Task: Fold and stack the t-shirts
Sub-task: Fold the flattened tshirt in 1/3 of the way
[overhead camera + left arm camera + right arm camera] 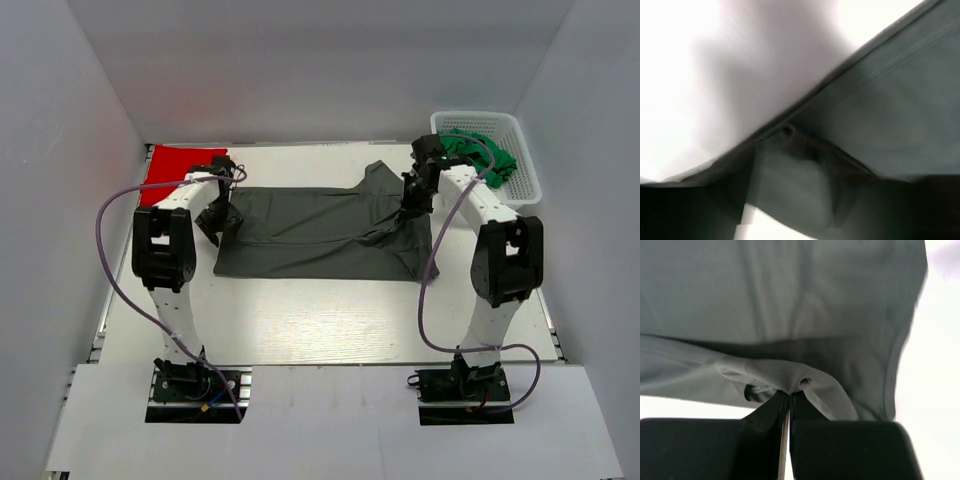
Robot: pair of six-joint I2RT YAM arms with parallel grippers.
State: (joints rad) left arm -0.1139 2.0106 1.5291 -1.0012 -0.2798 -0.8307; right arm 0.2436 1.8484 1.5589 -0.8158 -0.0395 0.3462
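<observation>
The dark charcoal grey t-shirt (320,235) lies spread across the middle of the table. My left gripper (218,215) is at the shirt's left edge. In the blurred left wrist view the grey cloth (890,110) drapes over the jaws and hides the fingertips, with the jaws open. My right gripper (412,205) is at the shirt's right end near a sleeve. In the right wrist view it (789,392) is shut on a raised fold of the grey shirt (790,300). The bright red t-shirt (175,170) lies flat at the back left corner.
A white slatted basket (525,160) holding green cloth (480,150) stands at the back right, just behind the right arm. White walls close in the table on three sides. Purple cables loop beside both arms.
</observation>
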